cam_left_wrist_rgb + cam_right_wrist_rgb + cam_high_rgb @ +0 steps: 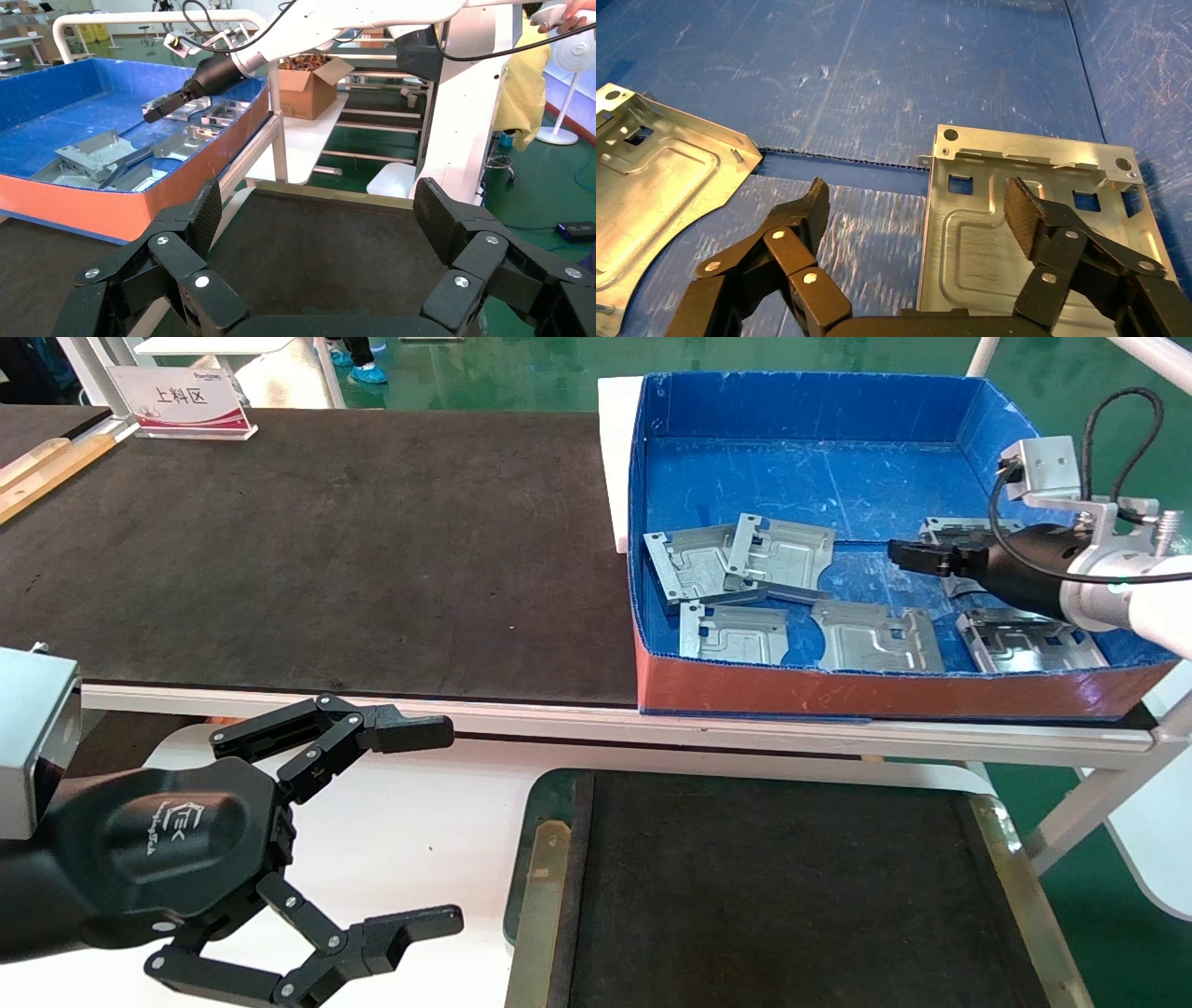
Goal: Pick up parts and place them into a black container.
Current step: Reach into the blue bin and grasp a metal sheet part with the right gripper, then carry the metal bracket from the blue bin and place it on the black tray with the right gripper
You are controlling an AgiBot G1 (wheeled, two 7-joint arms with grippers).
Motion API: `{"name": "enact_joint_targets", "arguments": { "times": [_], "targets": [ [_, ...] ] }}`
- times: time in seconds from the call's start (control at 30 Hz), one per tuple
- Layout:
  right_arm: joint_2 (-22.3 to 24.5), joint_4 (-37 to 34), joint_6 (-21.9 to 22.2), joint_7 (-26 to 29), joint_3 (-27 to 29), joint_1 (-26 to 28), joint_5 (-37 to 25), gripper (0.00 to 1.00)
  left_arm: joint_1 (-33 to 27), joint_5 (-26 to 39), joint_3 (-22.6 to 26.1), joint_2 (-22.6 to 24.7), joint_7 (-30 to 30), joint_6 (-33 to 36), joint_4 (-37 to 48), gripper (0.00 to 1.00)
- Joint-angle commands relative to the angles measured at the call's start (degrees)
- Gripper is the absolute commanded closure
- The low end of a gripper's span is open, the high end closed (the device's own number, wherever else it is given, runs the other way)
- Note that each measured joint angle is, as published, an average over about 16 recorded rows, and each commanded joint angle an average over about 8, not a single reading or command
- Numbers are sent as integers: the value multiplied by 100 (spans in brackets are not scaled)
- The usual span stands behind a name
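Observation:
Several silver-grey parts lie in the blue box, among them two overlapping ones (782,556) and two near the front wall (875,635). My right gripper (917,556) is open and hovers low over a part (941,528) at the box's right. In the right wrist view the gripper (918,200) straddles that part's edge (975,239), with one finger over the plate and the other over the blue floor, and holds nothing. Another part (659,175) lies beside it. The black container (773,896) is empty near me. My left gripper (442,828) is open and empty, left of the container (316,253).
The blue box (801,412) with its red-brown front stands on the right of the wide black tabletop (326,551). A sign (182,402) stands at the far left. A white table frame (1090,794) runs down at the right. My right arm's gripper also shows in the left wrist view (158,111).

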Motion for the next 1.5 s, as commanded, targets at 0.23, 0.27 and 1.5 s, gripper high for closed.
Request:
{"name": "enact_joint_targets", "arguments": {
  "times": [0.23,0.27,1.5],
  "targets": [
    [36,28,-24,180,-71,3,-103,100,0,0,0,0,0,0,0,0],
    [40,34,-22,198,-78,-1,-113,100,0,0,0,0,0,0,0,0],
    [167,287,-363,418,-209,110,-301,100,0,0,1,0,0,0,0,0]
  ]
}}
